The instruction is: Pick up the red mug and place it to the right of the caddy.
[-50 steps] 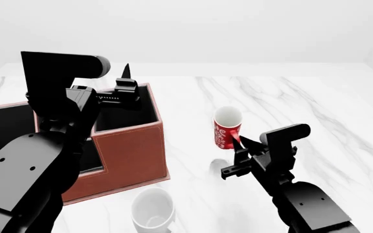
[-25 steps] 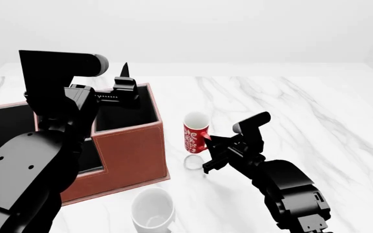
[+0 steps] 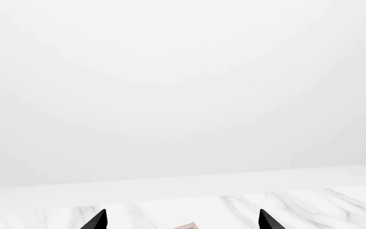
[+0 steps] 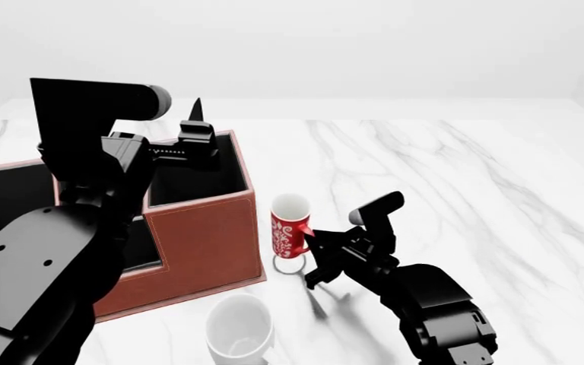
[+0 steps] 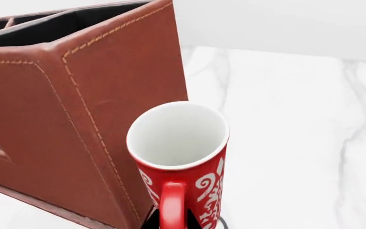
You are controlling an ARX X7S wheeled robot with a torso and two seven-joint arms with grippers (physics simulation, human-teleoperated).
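Left wrist view: mostly blank white wall, with a strip of the marble surface (image 3: 297, 205) along one edge. Two black fingers (image 3: 97, 220) of the left gripper (image 3: 181, 221) poked in, tips spread well apart, nothing between them. A sliver of reddish-brown sat between the tips at the frame edge, too small to identify.

Head view: left gripper (image 4: 198, 125) hung above the back of the caddy (image 4: 206, 232), over its taller section, fingers released and carrying nothing. The red mug (image 4: 291, 226) was upright just to the right of the caddy's right wall, a narrow gap between them. Its base looked slightly above the surface (image 4: 455, 175), with a dark ring-shaped shadow right under it; couldn't tell for sure if it touched. The right gripper (image 4: 322, 247) was at the mug's handle side, fingers clenched on the handle. A white footed mug (image 4: 239, 328) stood near the front, in front of the caddy's right corner, clear of both arms.

Right wrist view: the mug (image 5: 181, 157) filled the centre, white inside, white pattern on red, handle facing the camera. The caddy (image 5: 81, 114) wall with its stitched edge was just beside it; the mug rim was near the wall, not clearly touching. Fingers barely showed here, grip not readable from this view.
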